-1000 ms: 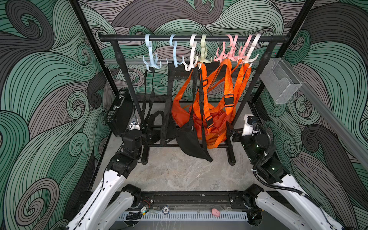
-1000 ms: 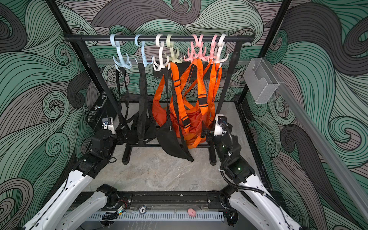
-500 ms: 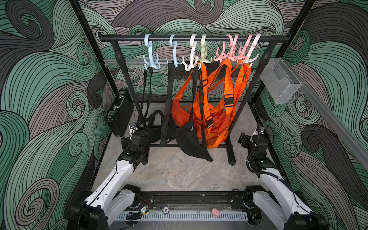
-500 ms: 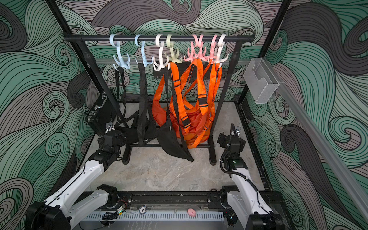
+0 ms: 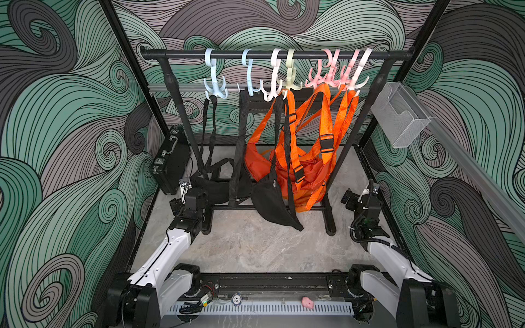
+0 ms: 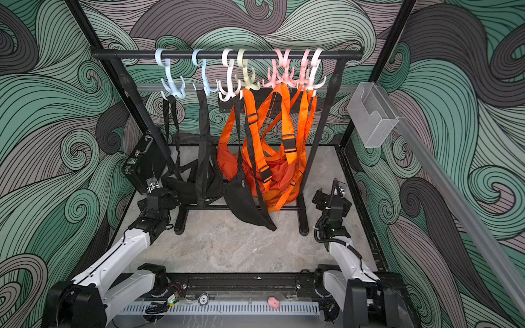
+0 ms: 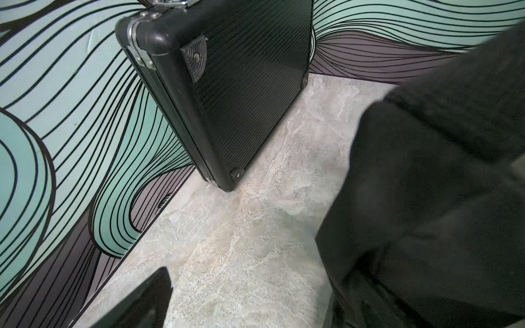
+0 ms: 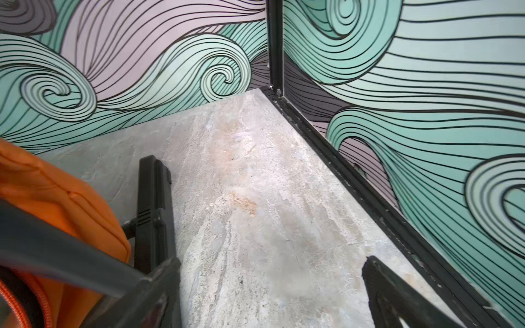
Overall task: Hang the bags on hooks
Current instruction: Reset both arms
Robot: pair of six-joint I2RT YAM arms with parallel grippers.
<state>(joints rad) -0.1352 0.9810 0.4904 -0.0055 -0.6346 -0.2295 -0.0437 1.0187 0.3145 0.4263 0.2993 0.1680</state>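
On the rack: every bag in sight hangs by its strap. The black waist bag is on the white hook, a low black bag is slung from the pale-blue hook, and orange bags bunch under the pink hooks.
Loose bags: none visible on the table; to my eye the hanging looks done, or nearly.
Rail: one black bar carries all the hooks, crowded toward the robot's right.
Left gripper: low by the rack's left end, just beside the low black bag, jaws spread and nothing gripped that I can see; dark cloth fills one side of its wrist view.
Right gripper: low at the far end, jaws wide apart over bare tabletop, empty; a rack foot and orange fabric sit close beside it.
Bystanders: a black case leans on the patterned wall; a grey mesh bin is fixed opposite.
Risk, left: a spread finger moving near that cloth could catch a strap and drag it off its prong.
Risk, right: a swing inward could knock the foot, rock the rack and set the bags swaying.
Risk, hooks: the orange straps overlap, so tugging one may well lift its neighbour.
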